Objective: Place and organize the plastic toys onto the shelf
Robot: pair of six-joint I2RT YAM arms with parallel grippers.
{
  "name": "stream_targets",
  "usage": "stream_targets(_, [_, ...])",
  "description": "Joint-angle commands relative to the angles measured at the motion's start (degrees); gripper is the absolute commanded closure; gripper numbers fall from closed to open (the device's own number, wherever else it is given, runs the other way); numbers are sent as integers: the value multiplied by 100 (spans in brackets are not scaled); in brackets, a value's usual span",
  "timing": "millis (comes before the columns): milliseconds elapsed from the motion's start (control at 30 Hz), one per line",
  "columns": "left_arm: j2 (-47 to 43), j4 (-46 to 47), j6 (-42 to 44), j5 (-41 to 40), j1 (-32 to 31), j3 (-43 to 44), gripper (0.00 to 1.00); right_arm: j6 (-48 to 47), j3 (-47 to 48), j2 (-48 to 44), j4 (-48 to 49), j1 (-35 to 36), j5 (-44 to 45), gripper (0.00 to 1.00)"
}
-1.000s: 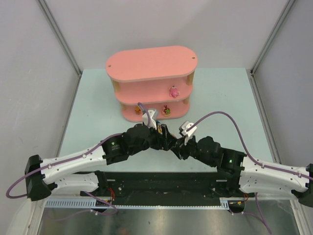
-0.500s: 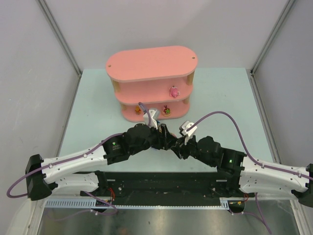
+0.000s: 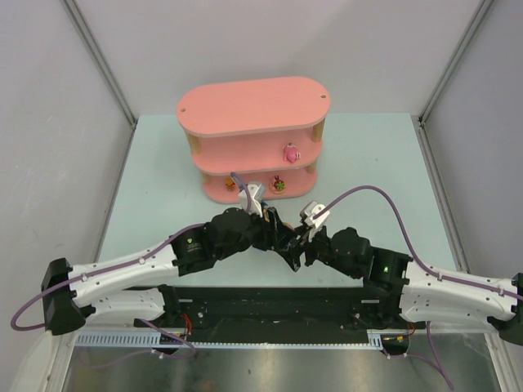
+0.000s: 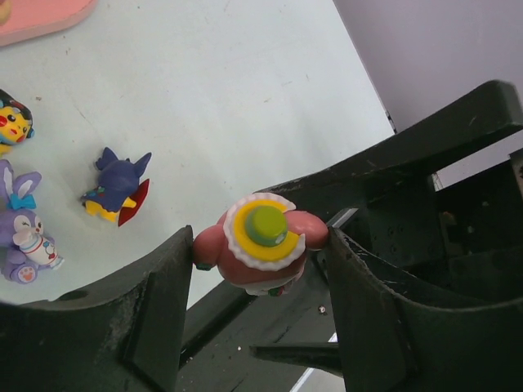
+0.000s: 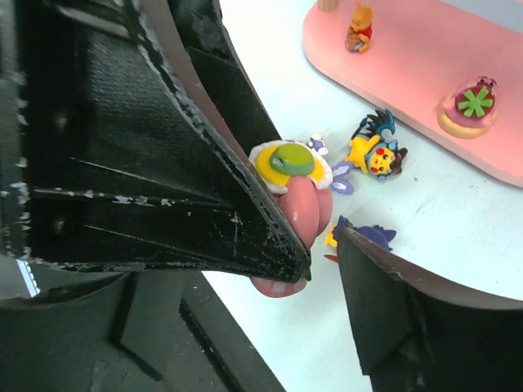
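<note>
My left gripper (image 4: 261, 253) is shut on a pink toy with a yellow and green hat (image 4: 261, 245) and holds it above the table. My right gripper (image 5: 323, 255) is open around that same toy (image 5: 310, 204); one finger lies against it and the other stands apart. In the top view both grippers (image 3: 290, 242) meet in front of the pink shelf (image 3: 253, 106). On the table lie a dark blue toy (image 4: 118, 186), a purple rabbit (image 4: 20, 233) and a yellow black-eared toy (image 4: 12, 122).
The shelf's middle tier holds a pink toy (image 3: 289, 152). Its bottom board (image 5: 409, 57) holds an orange toy (image 5: 358, 28) and a red toy with a green flower (image 5: 470, 102). Grey walls close in the table (image 3: 368, 155) on three sides.
The two grippers have stayed where they were, the pink toy between them. The shelf and its toys have not moved.
</note>
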Motion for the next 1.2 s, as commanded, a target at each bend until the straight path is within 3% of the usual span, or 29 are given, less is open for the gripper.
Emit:
stream_targets(0, [-147,-159,105,-269,-82,-22,82,20,261,-189,483,18,-275,20])
stream_targets(200, [-367,-423,263,-631,32,-110,83,134,279,-627,352,9,-681,11])
stream_targets(433, [-815,-792,684,-615,585,-207,83,72,279,-1788,44,9,653,9])
stream_targets(667, [-921,-986,1554,-613,1561,231,85,125,279,-1982,-220,1,1069,9])
stream_targets(833, [-666,-583,2231,-544,2220,610,87,178,270,-1930,-290,1,1130,9])
stream_targets(1167, [423,428,3031,-878,2362,1287,94,178,270,-2131,-545,1,1306,9])
